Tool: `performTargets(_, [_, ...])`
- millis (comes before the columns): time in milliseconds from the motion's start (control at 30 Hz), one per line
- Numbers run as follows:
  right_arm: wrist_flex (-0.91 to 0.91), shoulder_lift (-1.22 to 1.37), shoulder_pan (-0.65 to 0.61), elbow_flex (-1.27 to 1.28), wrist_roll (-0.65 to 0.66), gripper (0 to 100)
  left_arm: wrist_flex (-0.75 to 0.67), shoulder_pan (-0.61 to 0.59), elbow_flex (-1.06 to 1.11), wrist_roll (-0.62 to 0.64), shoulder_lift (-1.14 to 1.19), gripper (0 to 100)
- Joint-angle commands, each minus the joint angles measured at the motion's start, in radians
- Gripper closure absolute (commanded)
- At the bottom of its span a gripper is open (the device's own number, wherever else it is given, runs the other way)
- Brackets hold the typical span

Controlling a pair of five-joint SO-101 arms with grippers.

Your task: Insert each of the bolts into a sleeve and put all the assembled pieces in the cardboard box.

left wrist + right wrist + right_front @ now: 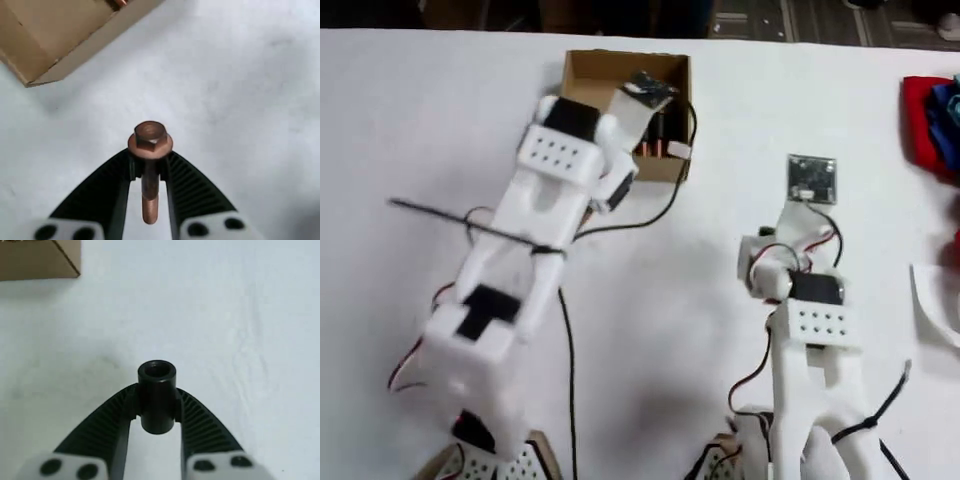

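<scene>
High view: we see the left arm leaning over the cardboard box; the right arm stands well apart from it. Left wrist view: the left gripper pinches the bolt by its shank under the head, just beside the box. Right wrist view: the right gripper clasps the sleeve round its wall, farther from the box. We judge both stiff, light and slick (bare metal, it seems), so keep thread and bore free.
</scene>
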Motion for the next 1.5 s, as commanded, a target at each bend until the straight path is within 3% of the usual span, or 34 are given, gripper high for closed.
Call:
performTargets(0, [-0.024,-0.041,-0.047,0.009,0.002,97.5,-0.230,-0.015,0.394,0.015,-0.373,97])
performTargets(167, [-0.028,-0.044,-0.107,0.015,0.002,97.5,-0.701,-0.061,1.003,0.021,-0.872,97])
performTargets(333, [-0.081,-0.041,-0.182,0.040,0.000,97.4,-0.999,-0.052,1.210,0.021,-1.168,97])
performTargets(667, [-0.142,-0.048,-0.331,0.094,-0.005,97.4,-1.022,-0.054,1.279,0.002,-1.157,97])
performTargets(900, [-0.143,-0.099,-0.349,0.095,-0.008,97.5,-1.033,-0.044,1.382,-0.259,-1.181,97])
performTargets(1100, [-0.223,-0.323,-0.349,0.230,-0.009,97.5,-1.076,-0.051,1.371,-0.066,-1.183,97])
performTargets(1333, [-0.596,-0.720,-0.357,0.621,-0.009,97.5,-1.191,-0.084,1.342,0.405,-1.185,97])
performTargets(1400, [-0.645,-0.834,-0.387,0.701,-0.009,97.5,-1.209,-0.057,1.320,0.446,-1.178,97])
performTargets(1467, [-0.582,-0.923,-0.423,0.697,-0.009,97.5,-1.229,-0.020,1.280,0.446,-1.177,97])
